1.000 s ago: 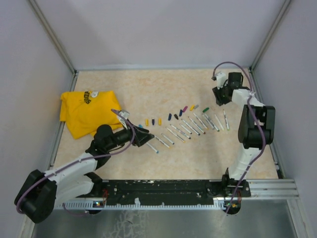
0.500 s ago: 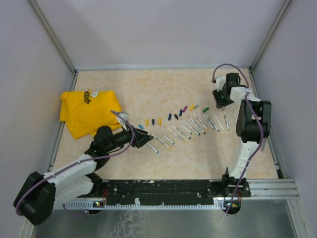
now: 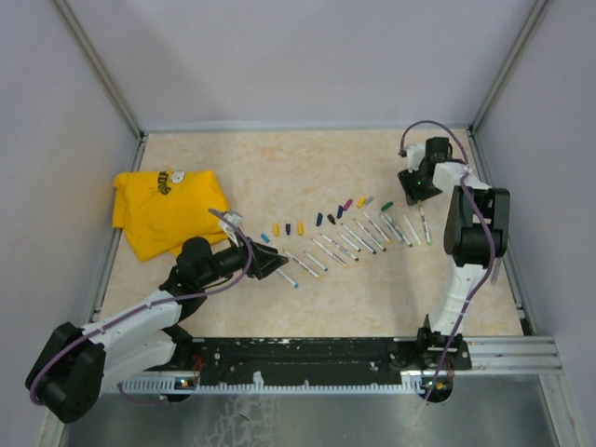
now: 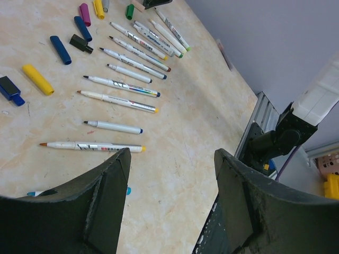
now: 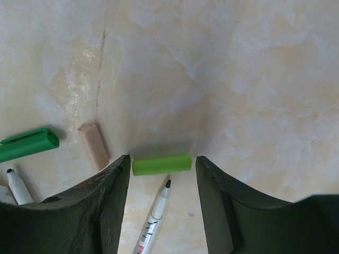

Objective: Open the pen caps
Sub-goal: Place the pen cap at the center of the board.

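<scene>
Standing by the rig, I see a pale marbled surface (image 3: 279, 168) walled on three sides. The left arm (image 3: 140, 317) reaches from 7 o'clock toward the middle. The right arm (image 3: 470, 242) stands tall at 3 o'clock and bends toward the far corner at 2 o'clock. A crumpled yellow cloth (image 3: 163, 209) sits at 9 o'clock.

The left pincer (image 3: 277, 264) is held well above the surface at the 8 o'clock end of the pen row, released, its jaws wide apart with nothing between them. The right pincer (image 3: 416, 191) points down at the 2 o'clock end and looks released too. Its jaws stand either side of a light green cap (image 5: 161, 164) that lies flat on the surface and fills nearly all the gap.

The pens (image 3: 358, 237), thin and whitish with bare tips, lie side by side in a slanting row through the middle. The pen caps (image 3: 317, 216) are off, strung in a loose line on the 12 o'clock side of the pens, apart from the barrels: blue, yellow, black and magenta among them. By the right pincer, a dark green cap (image 5: 29, 144) lies at 9 o'clock of the light green one, with a tan cap (image 5: 94, 146) between the two.
</scene>
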